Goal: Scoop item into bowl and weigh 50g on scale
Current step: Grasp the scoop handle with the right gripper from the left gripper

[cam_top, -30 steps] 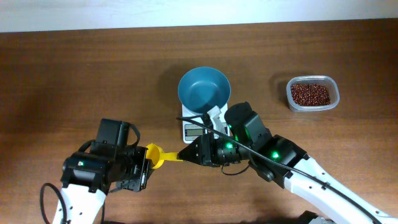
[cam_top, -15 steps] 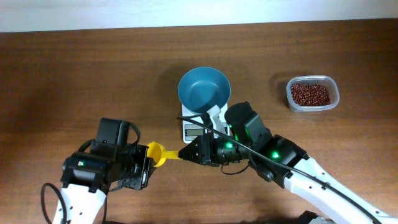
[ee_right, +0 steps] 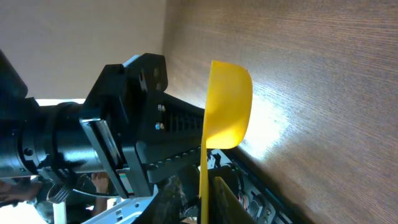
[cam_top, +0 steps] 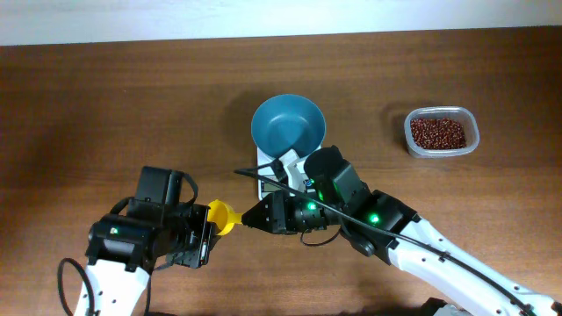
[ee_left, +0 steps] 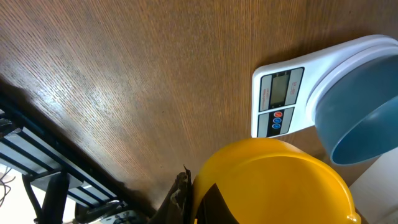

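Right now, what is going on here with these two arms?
The two arms meet over a yellow scoop. The left gripper is shut on the rim of its cup. The right gripper has its fingers around the handle; whether that grip is closed I cannot tell. The bowl sits empty on the scale. The beans lie in the tub, far to the right.

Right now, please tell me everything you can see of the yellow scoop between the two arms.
The yellow scoop looks like smooth plastic: a round, empty cup and a thin straight handle. It is held in the air near the scale. The left claw is shut on the cup's edge; the handle runs between the fingers of the right claw, grip unclear.
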You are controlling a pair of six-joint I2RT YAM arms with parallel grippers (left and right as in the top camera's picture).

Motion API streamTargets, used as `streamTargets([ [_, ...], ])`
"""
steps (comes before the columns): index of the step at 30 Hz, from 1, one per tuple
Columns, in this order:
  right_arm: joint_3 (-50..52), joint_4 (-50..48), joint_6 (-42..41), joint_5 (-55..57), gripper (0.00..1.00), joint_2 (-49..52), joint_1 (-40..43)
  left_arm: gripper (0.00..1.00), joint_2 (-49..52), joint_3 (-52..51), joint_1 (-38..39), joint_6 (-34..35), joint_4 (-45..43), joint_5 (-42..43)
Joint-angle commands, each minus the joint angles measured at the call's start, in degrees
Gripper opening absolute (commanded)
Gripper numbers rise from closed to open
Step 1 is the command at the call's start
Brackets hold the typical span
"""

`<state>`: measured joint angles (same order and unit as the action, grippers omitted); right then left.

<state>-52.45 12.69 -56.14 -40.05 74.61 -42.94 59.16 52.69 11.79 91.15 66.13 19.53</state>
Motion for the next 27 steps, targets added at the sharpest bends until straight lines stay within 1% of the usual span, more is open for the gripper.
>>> streamTargets([
  [1,-0.85,-0.5,0.13,0.22,0.17,0.5,-0.57,0.0,0.04,-0.15,0.22,0.74,0.11,-1.53],
  [6,-0.85,0.2,0.37,0.26,0.17,0.5,-0.55,0.0,0.04,-0.15,0.22,0.74,1.42,-4.52],
  [14,-0.85,0.79,0.35,0.92,0.17,0.5,-0.55,0.0,0.04,-0.15,0.22,0.74,1.49,-4.24],
  [27,-0.85,0.72,0.33,1.79,0.18,1.05,-0.61,0.0,0.04,-0.15,0.61,0.74,1.11,-1.27],
])
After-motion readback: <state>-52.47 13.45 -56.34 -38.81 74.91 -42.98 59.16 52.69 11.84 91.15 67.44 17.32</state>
